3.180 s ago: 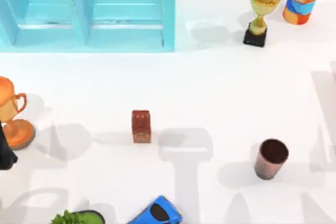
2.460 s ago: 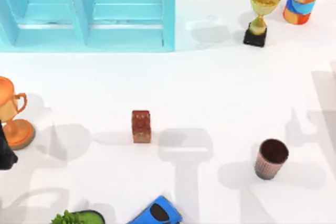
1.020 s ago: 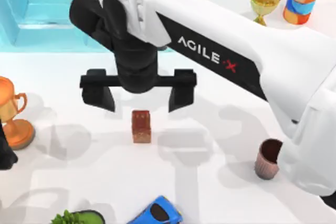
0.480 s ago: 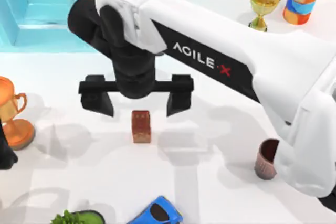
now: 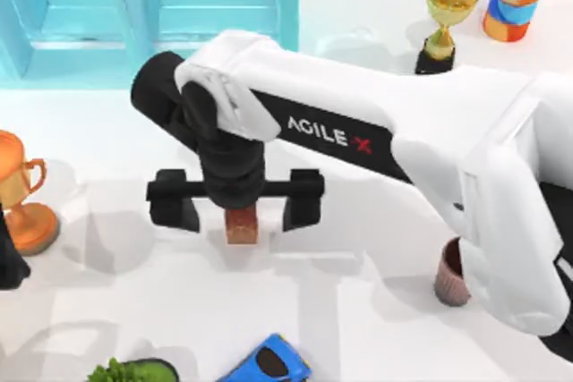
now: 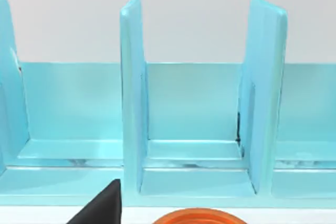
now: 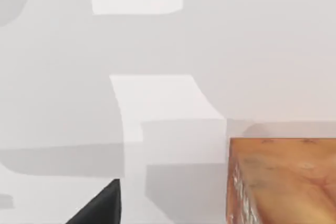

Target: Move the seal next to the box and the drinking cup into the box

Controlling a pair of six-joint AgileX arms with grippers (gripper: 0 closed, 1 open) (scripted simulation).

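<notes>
The small reddish-brown mottled stone-like seal block (image 5: 241,224) is standing upright on the white tabletop (image 5: 358,185), near the middle and slightly toward the left side. The right hand (image 5: 235,201) is hanging directly over it, black fingers (image 5: 175,206) spread wide to either side of the block and well apart from its sides; nothing is being pinched. In the right wrist view the seal (image 7: 281,179) is sitting close under the camera. The small dark brown ribbed tumbler cup (image 5: 451,275) is standing toward the right, partly hidden by the white right arm. The light blue open box with upright dividers (image 5: 134,15) is sitting at the back edge, on the left half. An orange trophy (image 5: 22,190) is standing at the left edge. The left hand (image 5: 9,261) is parked beside it; cannot tell its finger state.
</notes>
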